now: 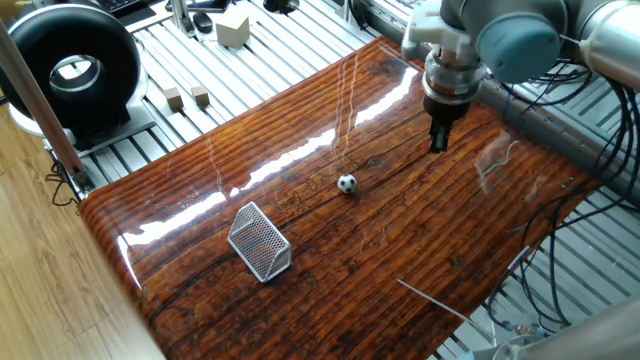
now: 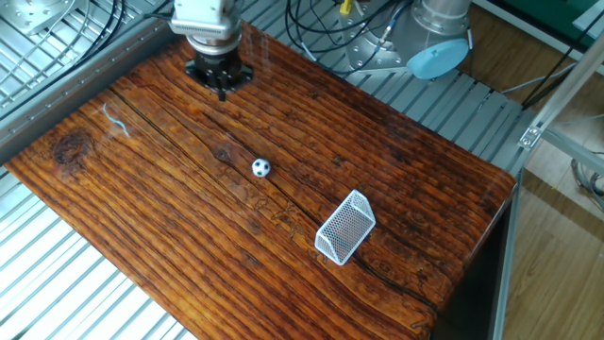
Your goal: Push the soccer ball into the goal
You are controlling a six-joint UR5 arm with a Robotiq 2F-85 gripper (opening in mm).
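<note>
The soccer ball (image 1: 346, 184) is a tiny white ball with black patches, lying on the wooden table top (image 1: 420, 250) between gripper and goal; it also shows in the other fixed view (image 2: 260, 168). The goal (image 1: 260, 243) is a small silver wire-mesh wedge near the table's left front; in the other view the goal (image 2: 344, 227) lies right of the ball. My gripper (image 1: 438, 143) points down with its fingers together, holding nothing, above the table and well apart from the ball, on the side away from the goal. It shows too in the other view (image 2: 222, 91).
A big black ring-shaped device (image 1: 70, 70) stands off the table at the far left. Small wooden cubes (image 1: 187, 97) and a larger block (image 1: 232, 28) lie on the metal slats beyond the table. Cables (image 1: 560, 90) hang by the arm. A thin rod (image 1: 435, 295) lies near the table's front right.
</note>
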